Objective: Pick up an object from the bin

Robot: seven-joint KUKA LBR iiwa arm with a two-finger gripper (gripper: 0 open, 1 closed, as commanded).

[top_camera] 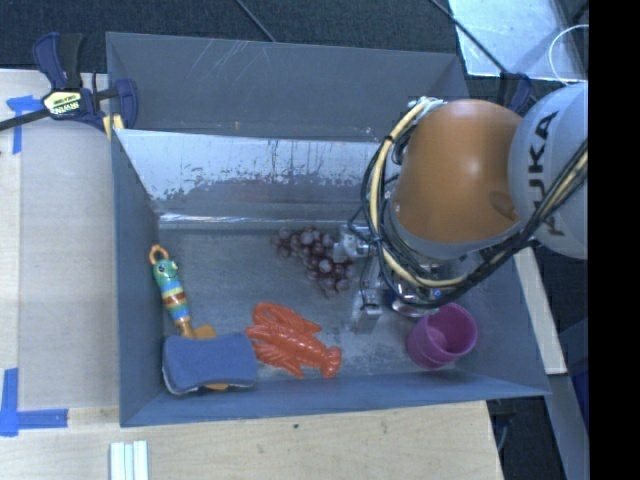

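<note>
Dark grape bunch (318, 251) lies just beside the pincer (367, 310).

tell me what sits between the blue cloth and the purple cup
In the camera view, the orange toy lobster lies between the blue cloth and the purple cup.

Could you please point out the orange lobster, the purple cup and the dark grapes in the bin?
orange lobster (292, 340), camera view, middle of its body
purple cup (430, 348), camera view, its outer side
dark grapes (313, 249), camera view, centre of the bunch
</note>
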